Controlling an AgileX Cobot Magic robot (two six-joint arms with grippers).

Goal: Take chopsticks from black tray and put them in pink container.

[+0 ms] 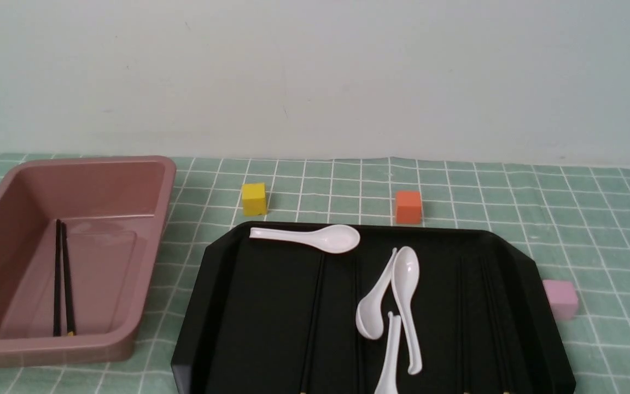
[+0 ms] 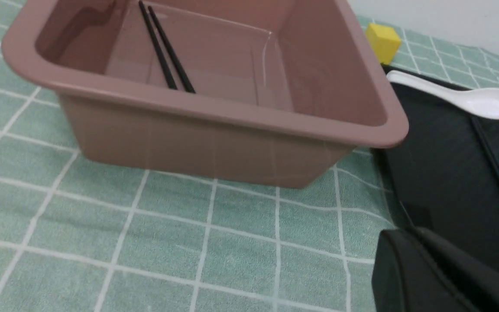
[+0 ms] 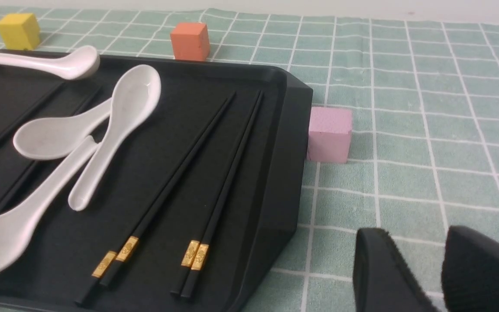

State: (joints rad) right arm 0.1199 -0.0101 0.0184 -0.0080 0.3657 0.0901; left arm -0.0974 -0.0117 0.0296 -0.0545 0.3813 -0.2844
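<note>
Looking through my left wrist camera, I see the left gripper (image 2: 412,234) with its fingertips together and nothing between them. I lay a clock over the black tray (image 1: 271,306), twelve towards the wall. Outside it, between nine and ten o'clock, stands the pink container (image 1: 101,273), two black chopsticks (image 1: 67,279) lying side by side on its floor, close together.

Beyond the tray at about half past ten sits the yellow cube (image 1: 254,199). Just inside the rim at eleven, a white spoon (image 1: 334,239) lies with its bowl pointing to three. Below its bowl, more chopsticks (image 1: 312,323) run along the tray towards me. Around the tray's middle I have three white spoons (image 1: 406,273) bunched together, handles at differing angles. The orange cube (image 1: 408,207) sits past the rim, a little after twelve.

Two pairs of chopsticks (image 3: 223,195) with gold bands lie in the tray's right half, reaching from two towards five. Outside at three is the small pink cube (image 1: 561,299). My right gripper (image 3: 418,236) stands parted, a clear gap between its fingers, holding nothing.
</note>
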